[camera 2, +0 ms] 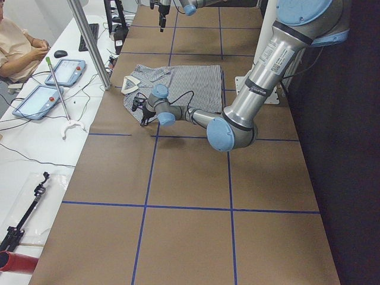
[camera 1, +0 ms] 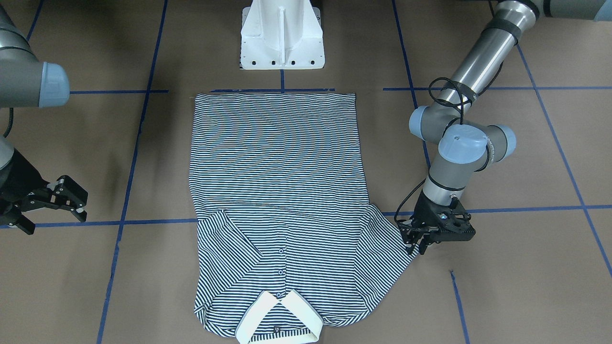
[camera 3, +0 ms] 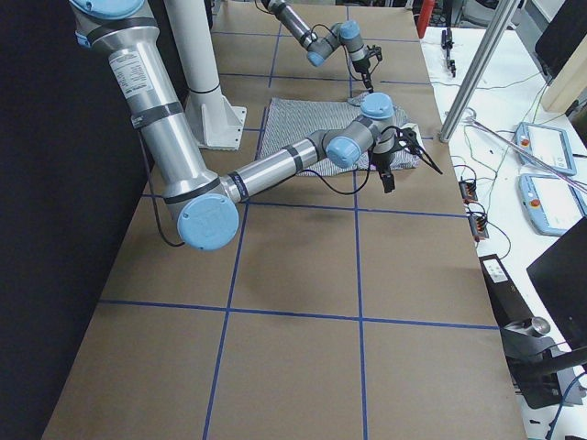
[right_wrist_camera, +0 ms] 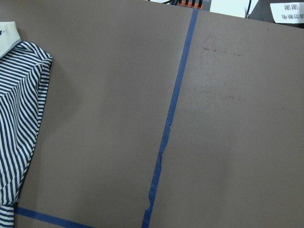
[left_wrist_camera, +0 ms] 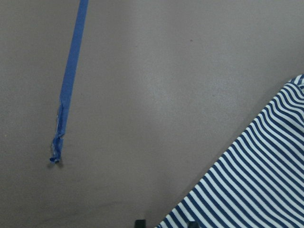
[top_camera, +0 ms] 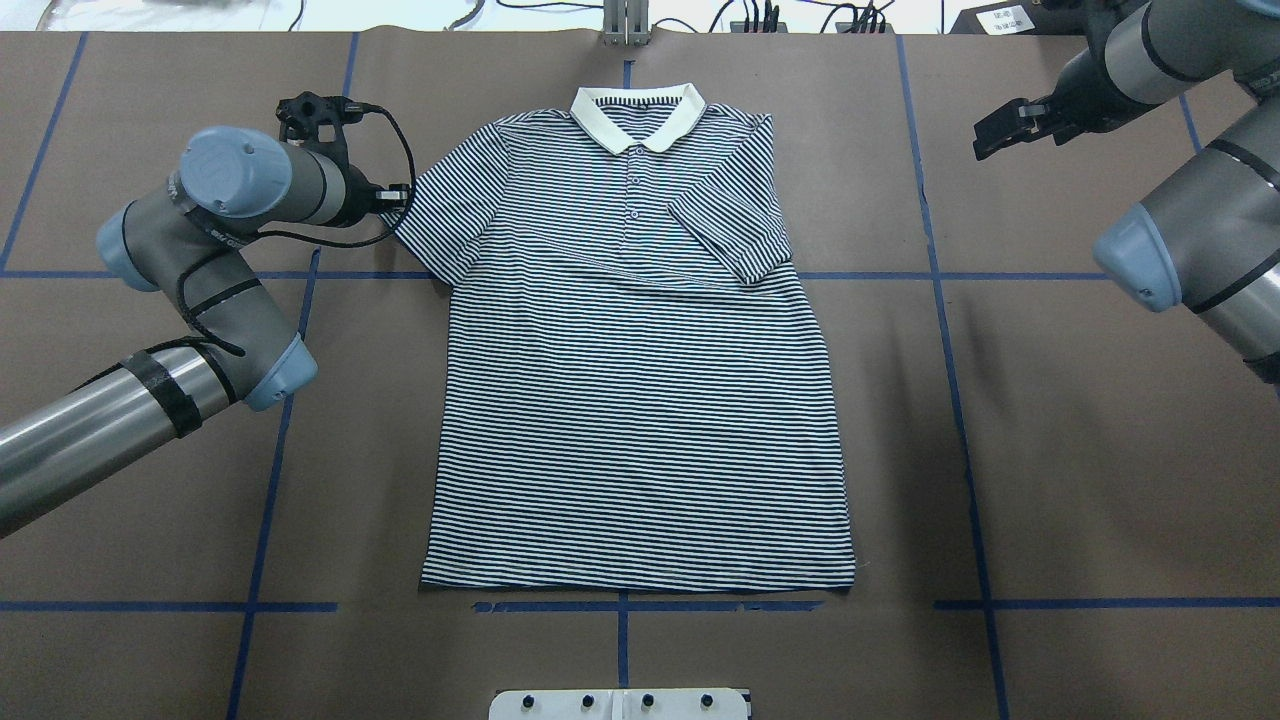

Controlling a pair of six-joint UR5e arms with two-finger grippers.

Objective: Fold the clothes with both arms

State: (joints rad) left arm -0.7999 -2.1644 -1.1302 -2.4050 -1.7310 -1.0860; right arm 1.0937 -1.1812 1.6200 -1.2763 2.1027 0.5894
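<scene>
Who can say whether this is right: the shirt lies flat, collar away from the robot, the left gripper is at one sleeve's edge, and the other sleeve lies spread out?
Not quite. The other sleeve is folded in over the chest of the shirt, as the overhead exterior view shows. The rest holds: the left gripper is at the edge of the spread sleeve.
</scene>
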